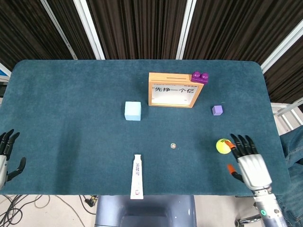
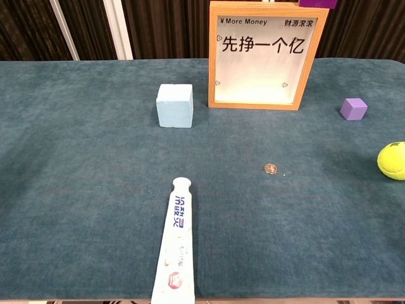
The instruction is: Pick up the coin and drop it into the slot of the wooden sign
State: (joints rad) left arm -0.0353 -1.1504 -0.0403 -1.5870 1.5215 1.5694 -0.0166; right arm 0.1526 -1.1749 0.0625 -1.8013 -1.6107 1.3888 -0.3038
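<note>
Coin (image 2: 271, 169) lay flat on the bench (image 1: 71, 118), untouched. Small round disc, copper-brown rim with a paler centre in the chest view; the head view showed only a tiny pale dot, no markings readable. It sat well to the left of the right hand (image 1: 248, 161) and slightly farther out from the robot, with a yellow-green ball (image 1: 222, 146) between them.

Right hand hovered at the near right edge of the bench, palm down, fingers straight and spread, holding nothing. Fingertips were well higher than the ball, not touching it. Left hand (image 1: 7, 158) was at the far left bench edge, partly cut off by the frame, fingers spread, nothing in it. Neither hand showed in the chest view.

Wooden sign (image 1: 172, 90) stood upright, well beyond the right hand and off to its left, farther out than the coin. Light wood frame, white panel with black Chinese characters and "More Money" printed along the top; a thin dark slot ran along its top edge. A purple toy brick (image 1: 200, 77) sat on its top right corner.

Also on the bench: light-blue cube (image 1: 133, 111) left of the sign, small purple cube (image 1: 217, 110) straight ahead of the right hand, white tube (image 1: 137, 176) near the front edge, midway between the hands.
</note>
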